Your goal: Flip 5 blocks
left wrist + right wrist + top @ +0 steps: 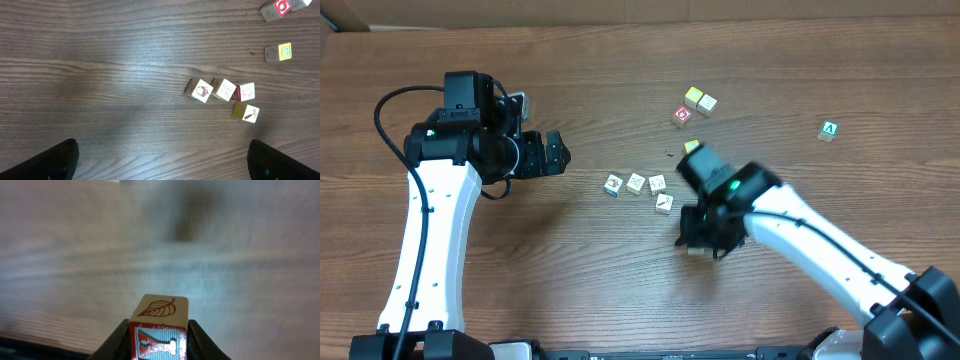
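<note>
Three pale blocks (636, 182) lie in a row at the table's middle, with one more block (664, 203) just below the row's right end. The left wrist view shows the same row (225, 89) and the lower block (248, 113). My right gripper (698, 240) hangs a little below and right of them, shut on another block (160, 330). That block has a leaf drawing on top and a red-and-blue letter face toward the camera. My left gripper (555, 155) stands wide open left of the row, holding nothing, its fingertips (57, 160) at the frame's bottom corners.
A red-marked cube (682, 116), a yellow-topped cube and a white-topped cube sit at the back. Another yellow-topped cube (691, 147) lies beside the right arm. A green cube with a white "A" (829, 130) is far right. Bare wood (115, 100) lies under the left gripper.
</note>
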Robot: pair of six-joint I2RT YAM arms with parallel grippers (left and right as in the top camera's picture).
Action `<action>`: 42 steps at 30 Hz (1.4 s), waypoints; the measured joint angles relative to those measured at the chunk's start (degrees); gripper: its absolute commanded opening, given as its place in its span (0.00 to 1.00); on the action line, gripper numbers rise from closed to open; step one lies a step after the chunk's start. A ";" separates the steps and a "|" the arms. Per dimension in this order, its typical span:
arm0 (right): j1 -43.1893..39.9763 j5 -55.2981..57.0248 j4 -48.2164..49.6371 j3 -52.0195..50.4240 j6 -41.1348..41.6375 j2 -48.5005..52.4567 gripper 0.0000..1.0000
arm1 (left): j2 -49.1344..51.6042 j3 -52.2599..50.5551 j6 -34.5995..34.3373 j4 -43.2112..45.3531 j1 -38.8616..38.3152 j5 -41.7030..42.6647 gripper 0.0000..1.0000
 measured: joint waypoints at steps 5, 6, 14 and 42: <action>4.09 1.16 0.20 -7.19 6.82 -2.38 0.10 | 0.00 -0.02 0.00 -0.11 0.00 -0.02 1.00; 4.20 1.33 0.20 -8.44 8.00 -3.17 0.10 | 0.00 0.00 0.00 -0.11 -0.02 -0.02 1.00; 4.20 2.16 4.72 -17.49 13.49 -11.10 0.12 | 0.00 0.00 0.00 -0.44 0.00 -0.02 1.00; 3.21 1.51 14.97 -23.96 14.80 -11.19 0.38 | 0.00 0.00 0.00 -1.57 0.00 0.00 1.00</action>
